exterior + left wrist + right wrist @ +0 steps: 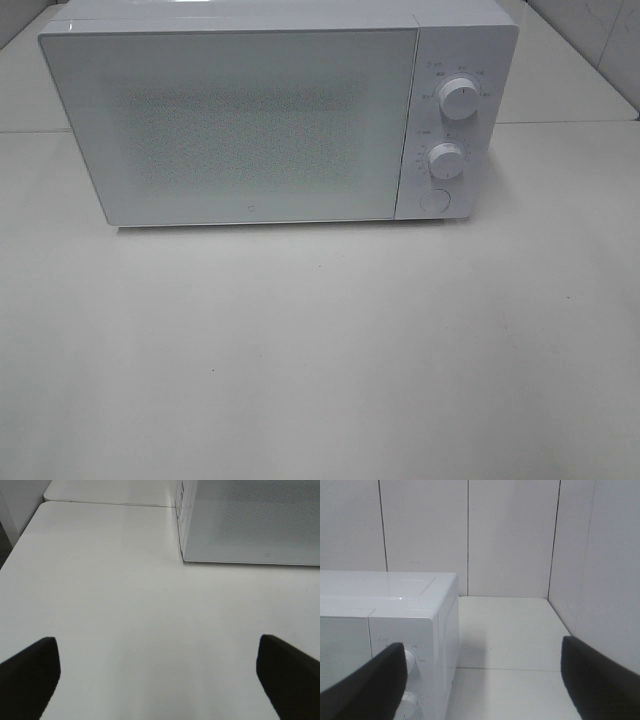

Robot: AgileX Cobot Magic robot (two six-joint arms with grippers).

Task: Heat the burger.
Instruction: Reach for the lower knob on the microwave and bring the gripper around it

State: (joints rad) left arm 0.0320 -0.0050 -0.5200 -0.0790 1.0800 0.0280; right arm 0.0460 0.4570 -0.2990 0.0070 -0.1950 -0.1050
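Observation:
The burger is out of view in every frame. A white microwave (270, 110) stands at the back of the white table (320, 350) with its door shut. Neither arm shows in the high view. In the left wrist view my left gripper (160, 680) is open, its dark fingers (30, 672) wide apart over bare table, with the microwave's front corner (250, 525) ahead. In the right wrist view my right gripper (485, 680) is open with nothing between its fingers (370, 685), held beside the microwave's knob side (415, 645).
Two round knobs (458, 100) and a button (434, 200) sit on the microwave's right panel. White panelled walls (510, 535) close off the back and right. A table seam (110, 503) runs beside the microwave.

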